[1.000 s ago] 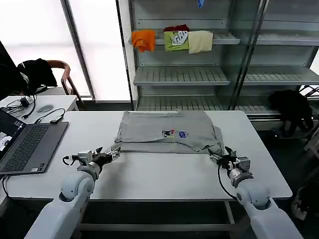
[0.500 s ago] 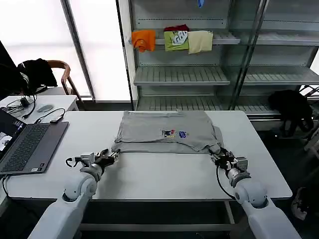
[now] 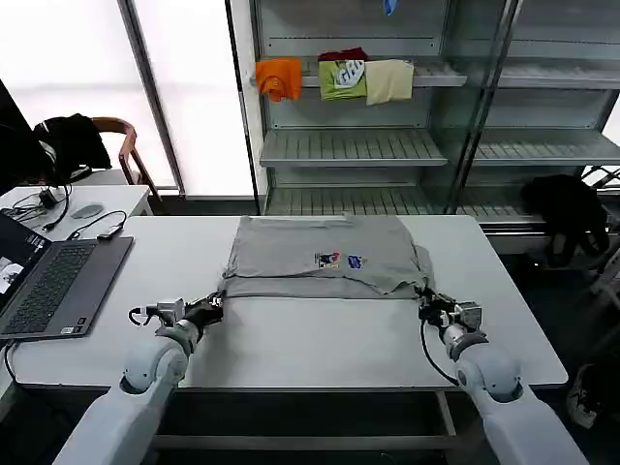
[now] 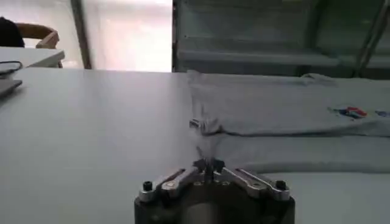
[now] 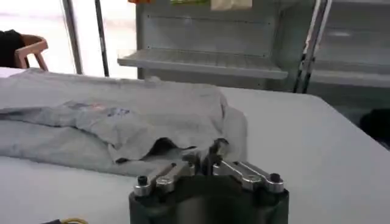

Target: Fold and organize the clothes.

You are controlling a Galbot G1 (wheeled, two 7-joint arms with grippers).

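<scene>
A light grey shirt (image 3: pixel 310 254) with a small multicoloured chest print lies partly folded on the white table (image 3: pixel 320 339). It also appears in the left wrist view (image 4: pixel 286 115) and the right wrist view (image 5: pixel 91 122). My left gripper (image 3: pixel 214 305) sits low on the table at the shirt's near left corner. Its jaws are shut (image 4: pixel 209 164) and seem to pinch the edge of the cloth. My right gripper (image 3: pixel 426 308) rests at the near right corner, jaws shut (image 5: pixel 210 155), with a curl of grey cloth at the tips.
An open laptop (image 3: pixel 53 281) sits at the table's left end. Behind the table stands a metal shelf unit (image 3: pixel 358 145) holding orange, green and cream folded garments (image 3: pixel 339 77). A black garment (image 3: pixel 567 208) is at the right, and a chair (image 3: pixel 111 136) at the far left.
Both grippers' fingers have come together at the shirt's near corners. The left gripper slid slightly right and down, and the right gripper edged slightly left. The shirt has barely moved.
</scene>
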